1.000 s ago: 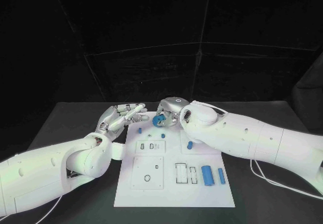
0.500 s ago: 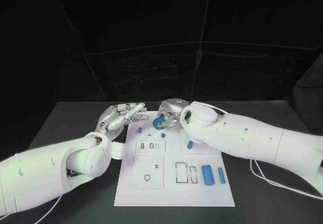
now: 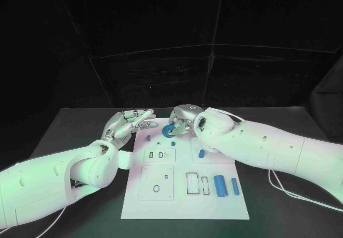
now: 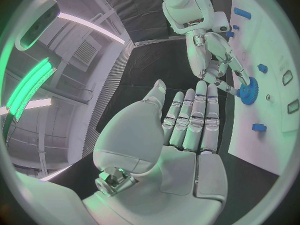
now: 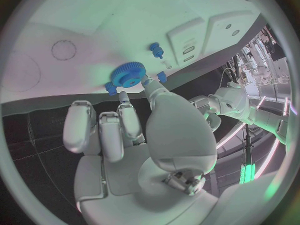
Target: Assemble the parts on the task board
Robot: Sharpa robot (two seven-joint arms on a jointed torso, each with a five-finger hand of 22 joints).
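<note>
The white task board (image 3: 184, 204) lies in the middle of the black table. Over its far end my right hand (image 3: 184, 119) is letting go of a blue gear (image 3: 170, 130), which rests flat on the board. The right wrist view shows the gear (image 5: 129, 75) at the fingertips of that hand (image 5: 125, 130), with small blue pegs (image 5: 155, 47) standing near it. My left hand (image 3: 129, 124) hovers beside the board's far left corner, fingers straight and apart, holding nothing. In the left wrist view, the left hand (image 4: 187, 130) faces the right hand (image 4: 209, 55) and the gear (image 4: 248, 91).
A thick blue cylinder (image 3: 220, 186) and a slim blue bar (image 3: 234, 186) lie on the board's near right part. A small blue piece (image 3: 201, 154) lies mid-board on the right. Short blue pegs (image 3: 148, 139) (image 3: 173, 144) stand near the far end.
My right hand has begun to let go of the blue gear at the board's far end. The left hand has barely moved.
</note>
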